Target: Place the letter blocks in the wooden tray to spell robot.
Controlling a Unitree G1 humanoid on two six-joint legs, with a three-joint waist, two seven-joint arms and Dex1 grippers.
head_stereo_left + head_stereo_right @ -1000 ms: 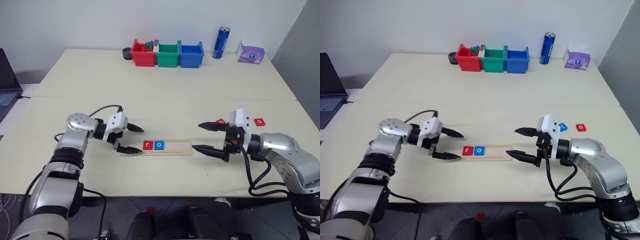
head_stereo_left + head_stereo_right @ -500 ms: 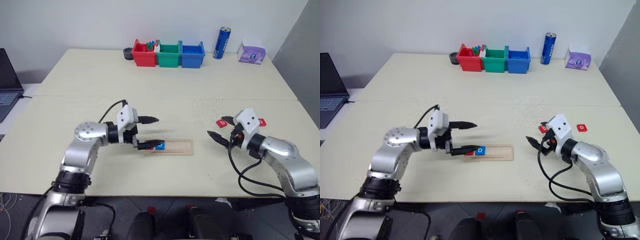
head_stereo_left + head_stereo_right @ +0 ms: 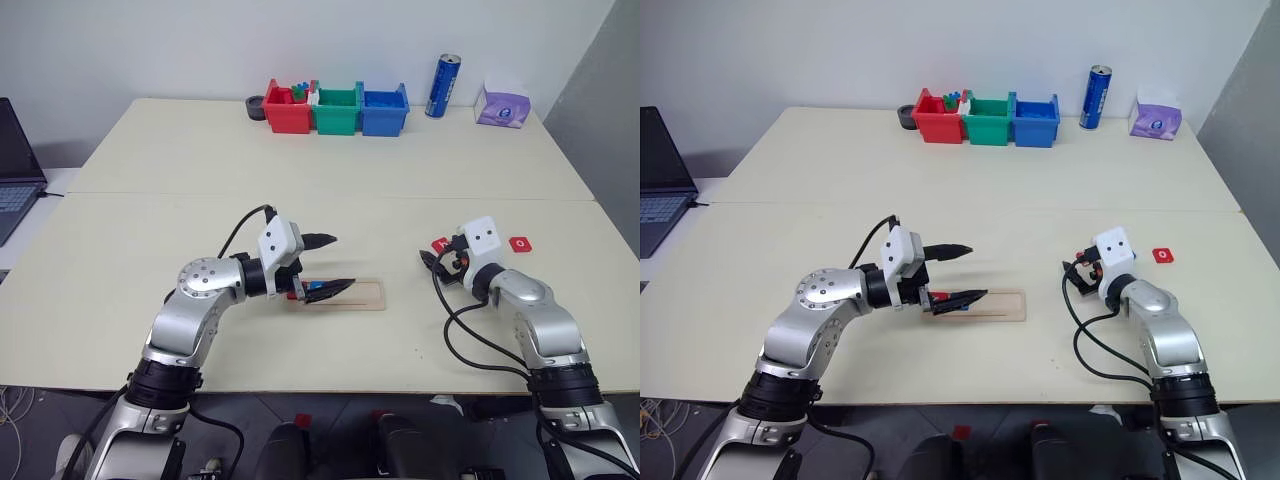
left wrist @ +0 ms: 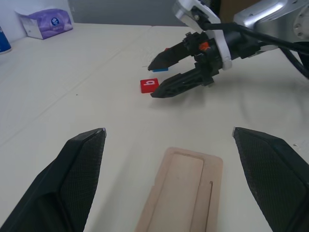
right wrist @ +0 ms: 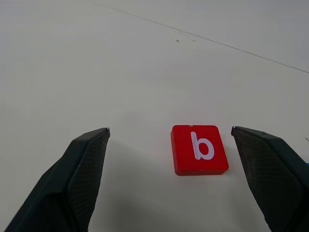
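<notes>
Cream table [image 3: 330, 160] — wooden tray [image 3: 352, 294] long axis left-right, centre front. Left gripper [image 3: 330, 263] spread over its left end; right gripper [image 5: 169, 159] spread around red b block [image 5: 199, 149].

Wooden tray [image 4: 179, 193]: pale smooth wood, matt. Red b block [image 5: 198, 149]: smooth, slightly glossy, probably plastic. Table [image 5: 96, 72]: matt cream surface. Right gripper [image 4: 161, 79] fingers [image 5: 79, 179]: black, finely textured, matt.
</notes>
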